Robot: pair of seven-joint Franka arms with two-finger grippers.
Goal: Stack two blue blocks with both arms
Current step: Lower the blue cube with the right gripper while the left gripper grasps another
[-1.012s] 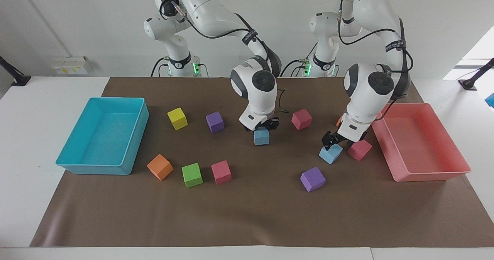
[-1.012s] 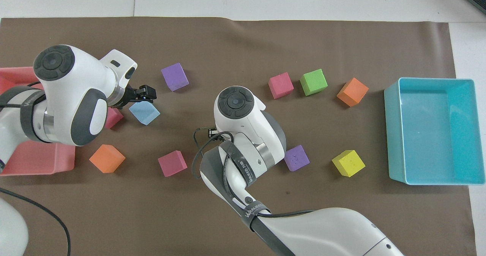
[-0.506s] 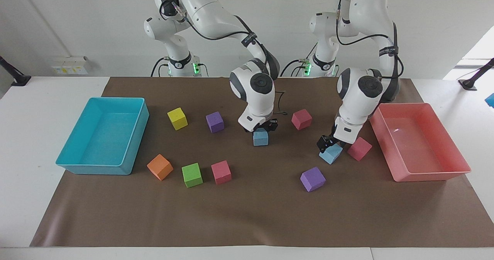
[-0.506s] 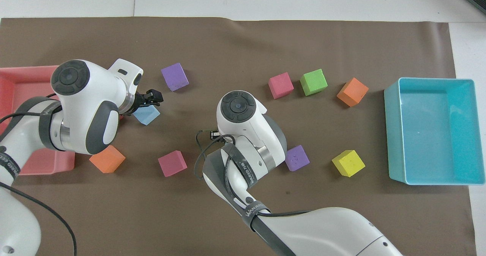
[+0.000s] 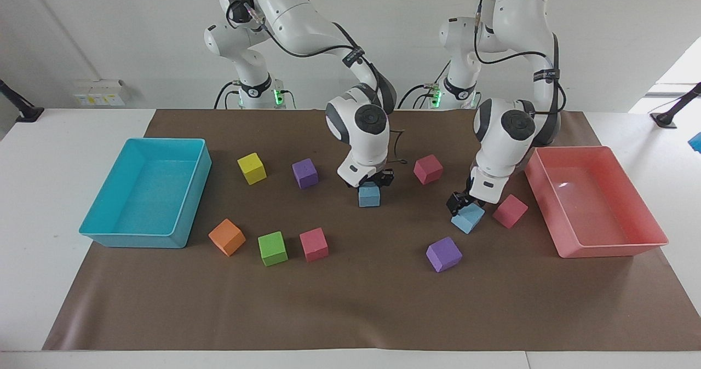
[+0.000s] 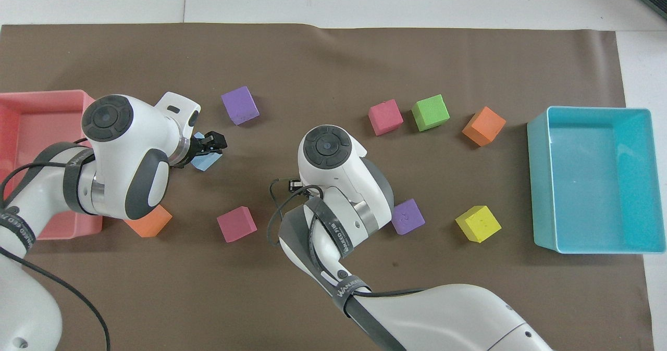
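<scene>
One blue block stands on the brown mat near the table's middle. My right gripper is right down on its top. In the overhead view the right arm's hand hides that block. The second blue block lies on the mat toward the left arm's end, turned corner-on. My left gripper hangs open just over that block's corner that points toward the right arm's end. I cannot tell whether it touches the block.
A pink cube lies beside the second blue block, and a purple cube lies farther from the robots. A pink tray stands at the left arm's end, a turquoise tray at the right arm's end. Several other coloured cubes lie scattered.
My left arm's hand has swung toward the table's middle and sunk a little, bringing its gripper over the second blue block's corner. The right gripper and both blue blocks have barely shifted.
</scene>
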